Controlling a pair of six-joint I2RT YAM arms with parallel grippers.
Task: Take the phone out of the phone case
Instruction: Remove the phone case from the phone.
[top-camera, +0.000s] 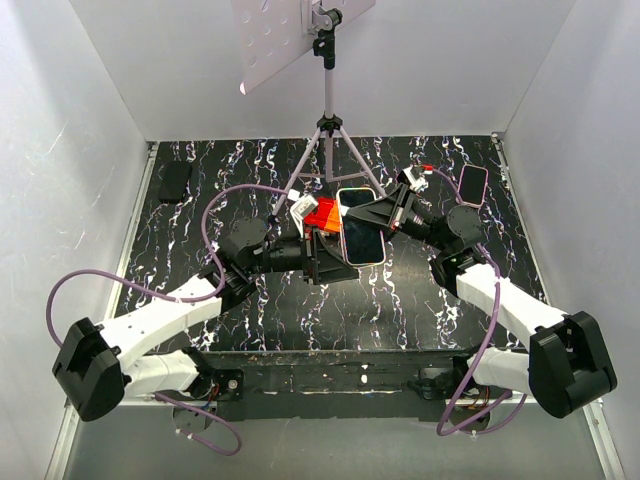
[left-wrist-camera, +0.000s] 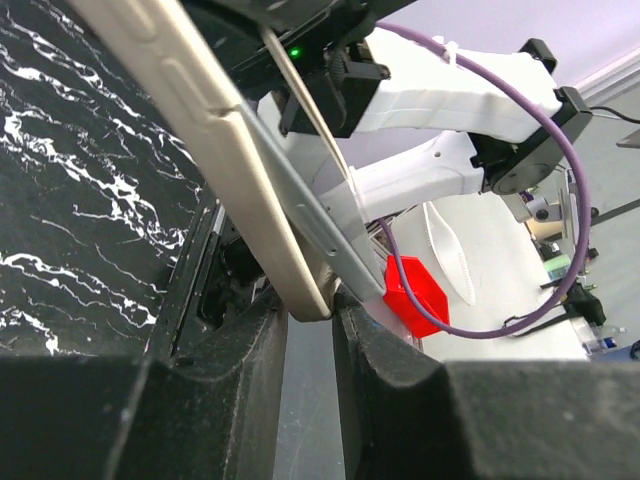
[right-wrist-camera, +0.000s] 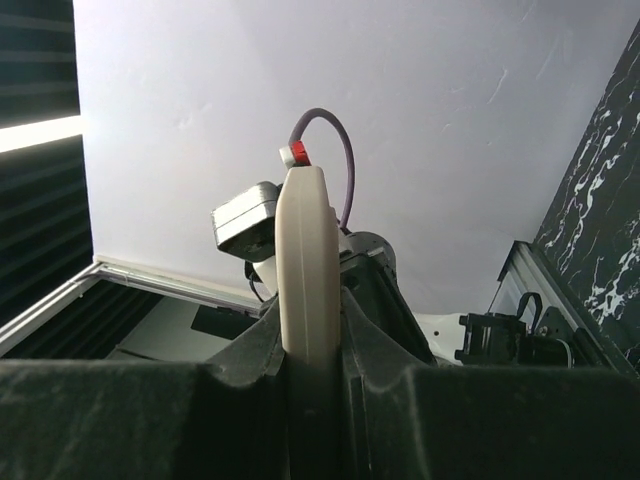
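Observation:
A phone with a dark screen in a cream case (top-camera: 363, 238) is held above the middle of the table between both arms. My left gripper (top-camera: 335, 252) is shut on its near left edge. In the left wrist view the cream case edge (left-wrist-camera: 225, 140) runs diagonally down into my left gripper (left-wrist-camera: 310, 312), with a grey slab (left-wrist-camera: 325, 228) lying against it. My right gripper (top-camera: 388, 212) is shut on its far right edge. In the right wrist view the case edge (right-wrist-camera: 307, 250) stands upright, clamped in my right gripper (right-wrist-camera: 310, 345). Whether phone and case have parted cannot be told.
A tripod (top-camera: 328, 130) with a white panel stands at the back centre, just behind the held phone. A pink-cased phone (top-camera: 472, 185) lies at the back right. A black phone-sized slab (top-camera: 175, 181) lies at the back left. White walls enclose the table.

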